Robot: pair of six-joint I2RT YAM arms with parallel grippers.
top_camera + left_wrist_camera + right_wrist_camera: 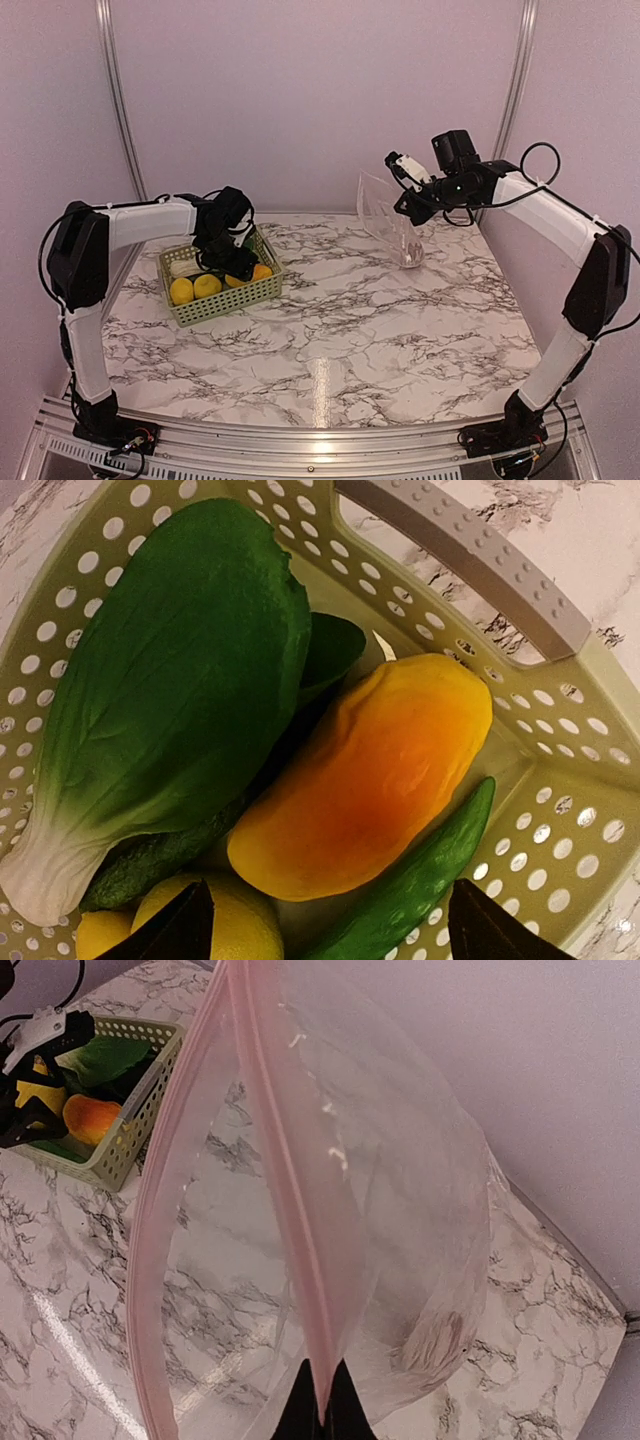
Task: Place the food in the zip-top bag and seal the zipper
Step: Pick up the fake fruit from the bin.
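The light green basket (pixel 262 292) holds the food. In the left wrist view I see the bok choy (pixel 170 680), the orange-yellow fruit (pixel 370 780), a slim green pod (pixel 420 870), a dark cucumber (pixel 140 865) and a lemon (pixel 240 925). My left gripper (pixel 330 942) is open, low over the fruit, inside the basket (pixel 560 810). My right gripper (pixel 322 1412) is shut on the zipper (pixel 290 1190) and holds the zip-top bag (pixel 420 1190) up with its mouth open. A brown piece (pixel 435 1345) lies in the bag's bottom. In the top view the bag (pixel 385 222) hangs at back right from the right gripper (pixel 408 203).
The basket's grey handle (pixel 470 560) is part of its rim. The bag's bottom rests on the marble table (pixel 340 330). Walls and metal frame posts (pixel 118 100) close in the back and sides.
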